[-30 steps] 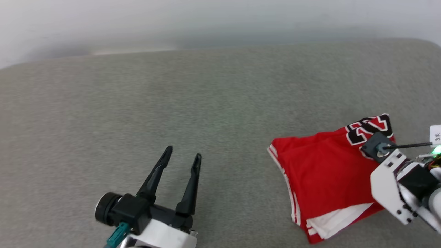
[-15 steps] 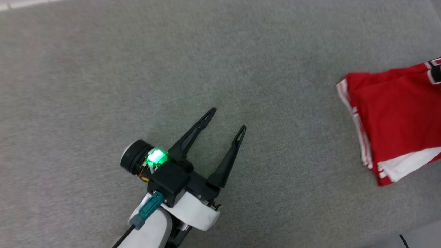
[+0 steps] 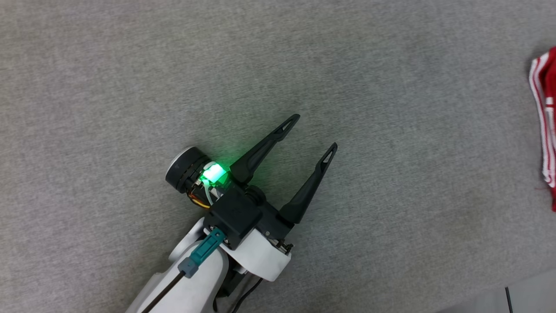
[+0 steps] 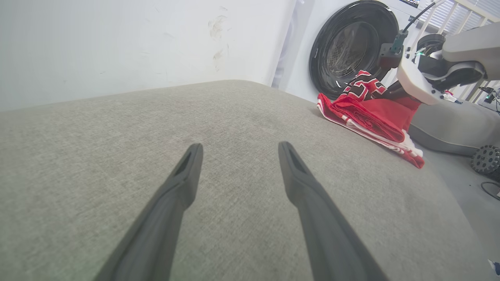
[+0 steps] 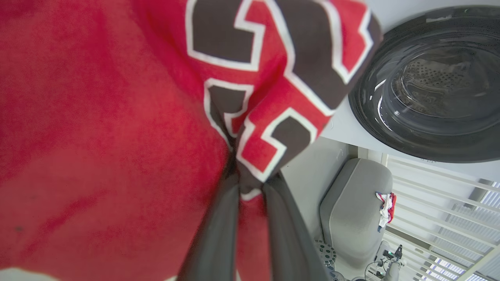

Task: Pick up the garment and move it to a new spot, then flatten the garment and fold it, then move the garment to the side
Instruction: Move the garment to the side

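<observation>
The garment (image 3: 545,130), red with white striped trim, lies folded on the grey padded surface (image 3: 130,87), cut off by the head view's right edge. The left wrist view shows the garment (image 4: 371,113) near the surface's far right edge, its lettered part lifted towards my right arm (image 4: 425,74). In the right wrist view my right gripper (image 5: 250,181) is shut on a pinched fold of the garment (image 5: 97,117), just under the black-and-white lettering. My left gripper (image 3: 314,131) hovers open over bare surface, well left of the garment, with nothing between its fingers (image 4: 183,179).
A white washing machine with a dark round door (image 4: 351,47) stands beyond the surface's far edge. A grey rounded seat (image 5: 355,210) and cables on the floor (image 4: 488,187) lie to the right of the surface. Wide bare surface lies around my left gripper.
The head camera has swung left and down, so the garment slid to the picture's right edge and the right arm left it. Both grippers keep their states.
</observation>
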### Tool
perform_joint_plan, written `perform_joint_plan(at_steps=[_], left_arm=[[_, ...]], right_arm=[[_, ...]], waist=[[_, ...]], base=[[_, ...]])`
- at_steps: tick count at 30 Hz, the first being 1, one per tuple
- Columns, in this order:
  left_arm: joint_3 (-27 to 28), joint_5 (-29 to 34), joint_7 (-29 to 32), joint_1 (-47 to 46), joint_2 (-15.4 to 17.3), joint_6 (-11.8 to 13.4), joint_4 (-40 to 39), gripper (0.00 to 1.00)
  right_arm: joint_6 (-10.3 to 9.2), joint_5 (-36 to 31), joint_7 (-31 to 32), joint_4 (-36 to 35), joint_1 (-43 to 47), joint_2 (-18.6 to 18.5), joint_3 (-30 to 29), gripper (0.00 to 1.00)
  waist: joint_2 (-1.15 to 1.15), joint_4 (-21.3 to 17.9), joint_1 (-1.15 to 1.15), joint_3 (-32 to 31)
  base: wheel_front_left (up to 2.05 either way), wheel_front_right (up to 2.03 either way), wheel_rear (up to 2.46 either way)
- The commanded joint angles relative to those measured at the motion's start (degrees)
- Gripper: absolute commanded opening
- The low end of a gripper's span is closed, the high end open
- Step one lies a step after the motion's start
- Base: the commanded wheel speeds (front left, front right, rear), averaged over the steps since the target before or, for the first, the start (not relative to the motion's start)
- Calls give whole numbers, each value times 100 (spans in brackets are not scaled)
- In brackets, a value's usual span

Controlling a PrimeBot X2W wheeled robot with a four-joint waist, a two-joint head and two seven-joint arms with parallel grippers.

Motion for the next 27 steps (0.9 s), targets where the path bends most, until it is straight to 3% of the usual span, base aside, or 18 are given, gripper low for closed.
perform_joint_plan(at_steps=[1,4,5,6,16,27], left_arm=[[20,32,-13,-59,29,-6,-4,100],[56,27,-12,-59,10,-6,-12,100],[83,25,-13,-54,-7,-6,-18,100],[107,15,-13,-32,-29,-6,-21,100],[812,-17,-13,572,-279,106,-94,100],[2414,-193,-12,1561,-444,235,-197,100]], right_arm=[[-10,-61,-153,246,-125,124,-144,0],[-10,-122,-277,464,-200,181,-279,0],[-10,-126,-314,572,-233,236,-359,46],[-10,-187,-396,608,-235,291,-377,100],[-10,-274,-806,654,-587,538,-549,100],[-8,740,-1813,-539,55,1639,-1052,100]], waist=[[0,79,-1,25],[0,126,-1,1],[0,150,-1,-31],[0,170,-1,-77],[0,400,-1,-1141],[0,722,-1,-2420]], base=[[0,0,0],[0,0,0],[0,0,0],[0,0,0],[0,0,0],[0,0,0]])
